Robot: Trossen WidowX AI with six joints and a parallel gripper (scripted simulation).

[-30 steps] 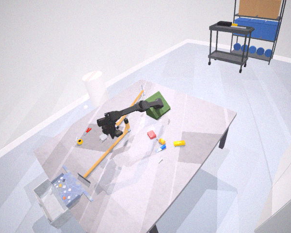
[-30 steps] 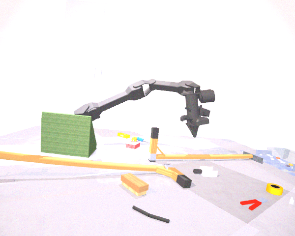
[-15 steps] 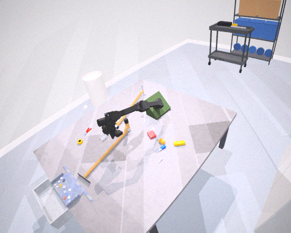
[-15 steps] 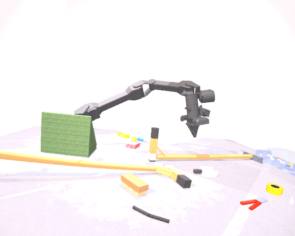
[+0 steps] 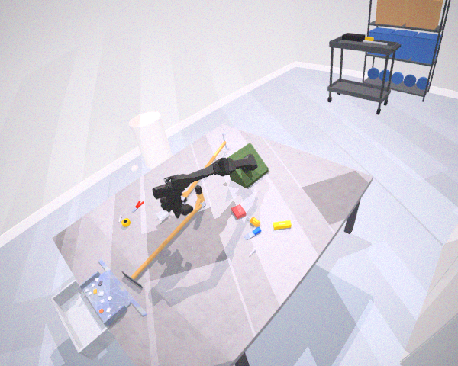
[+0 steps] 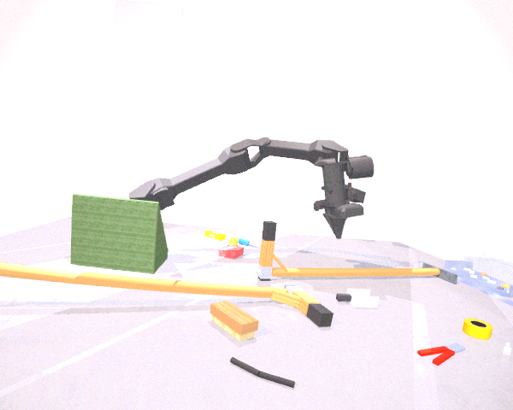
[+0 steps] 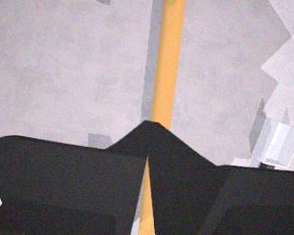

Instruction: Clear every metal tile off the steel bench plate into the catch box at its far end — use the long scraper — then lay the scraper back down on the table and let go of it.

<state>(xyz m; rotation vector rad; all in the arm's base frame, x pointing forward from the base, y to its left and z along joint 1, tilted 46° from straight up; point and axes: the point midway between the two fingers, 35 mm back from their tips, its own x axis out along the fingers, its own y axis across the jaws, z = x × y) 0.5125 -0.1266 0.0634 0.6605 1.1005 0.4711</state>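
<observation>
The long scraper (image 5: pixel 164 245) (image 6: pixel 354 272) (image 7: pixel 169 64) lies on the table, its orange shaft running to a dark blade (image 5: pixel 132 280) (image 6: pixel 445 275) just short of the steel plate (image 5: pixel 117 290). Its black-topped grip (image 6: pixel 267 251) stands upright at the other end. Several small tiles (image 5: pixel 100 293), mostly white, with orange, yellow and dark ones, lie on the plate. The pale catch box (image 5: pixel 66 325) adjoins the plate's far end. My gripper (image 5: pixel 177 216) (image 6: pixel 339 237) (image 7: pixel 150 128) is shut and empty, pointing down above the table near the shaft. The fingers hide part of the shaft in the wrist view.
A second long orange tool (image 5: pixel 215 156) (image 6: pixel 132 283) lies behind, beside a green wedge block (image 5: pixel 249 173) (image 6: pixel 115 233). A white item (image 5: pixel 163 215) (image 6: pixel 365 300) (image 7: pixel 281 142) lies near the gripper. Yellow tape (image 5: pixel 126 222) (image 6: pixel 476 328) and a red block (image 5: pixel 238 211) (image 6: pixel 231 252) lie on the table.
</observation>
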